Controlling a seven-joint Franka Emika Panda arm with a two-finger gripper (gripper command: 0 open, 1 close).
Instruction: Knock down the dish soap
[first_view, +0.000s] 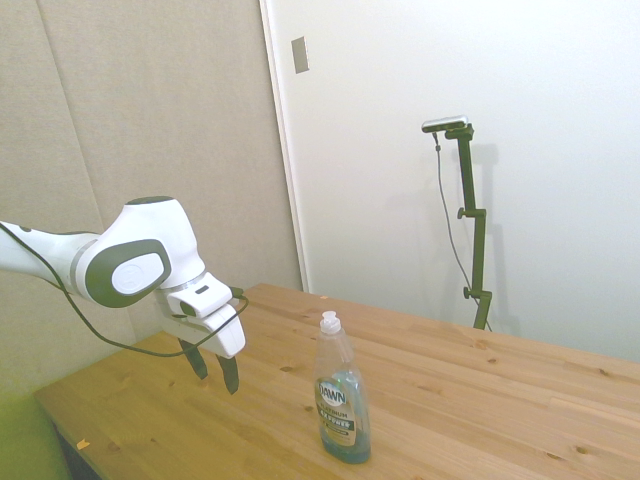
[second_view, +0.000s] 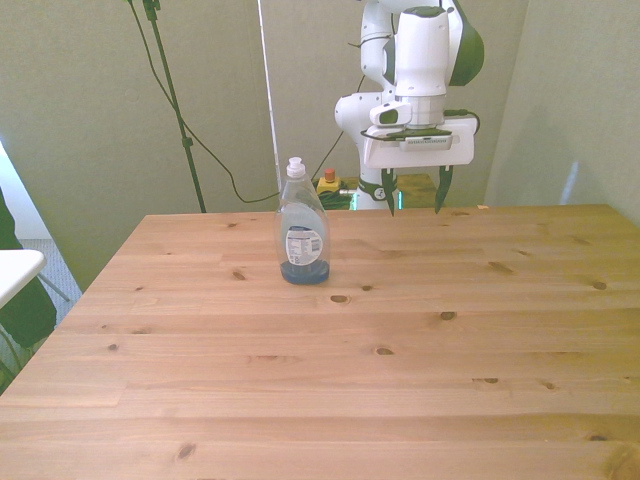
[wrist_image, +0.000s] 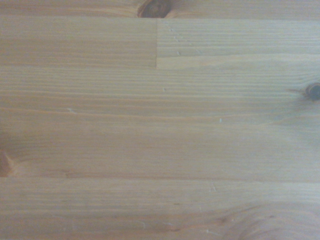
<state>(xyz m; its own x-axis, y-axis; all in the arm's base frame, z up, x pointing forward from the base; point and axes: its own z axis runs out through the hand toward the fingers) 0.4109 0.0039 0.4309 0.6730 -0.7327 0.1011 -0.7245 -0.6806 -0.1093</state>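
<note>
1. The dish soap (second_view: 303, 236) stands upright on the worktop (second_view: 400, 350), untouched.
2. The tool (second_view: 414, 204), fingers spread wide and empty, hovers well apart from it.
3. Approach and push remain.

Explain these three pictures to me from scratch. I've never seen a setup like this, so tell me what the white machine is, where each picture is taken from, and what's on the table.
The white machine is a robot arm. At its end is a gripper with two dark fingers, open here and holding nothing.

The side view is taken from a camera standing off one side of the wooden table. The front view looks across the table toward the robot. The wrist view comes from a small camera on the arm's wrist, pointing down; it shows only bare wood grain.

The one thing on the table is a dish soap bottle: clear, with blue liquid and a white cap. It stands upright. The gripper hangs above the table, apart from the bottle, toward the front view's right of it.
</note>
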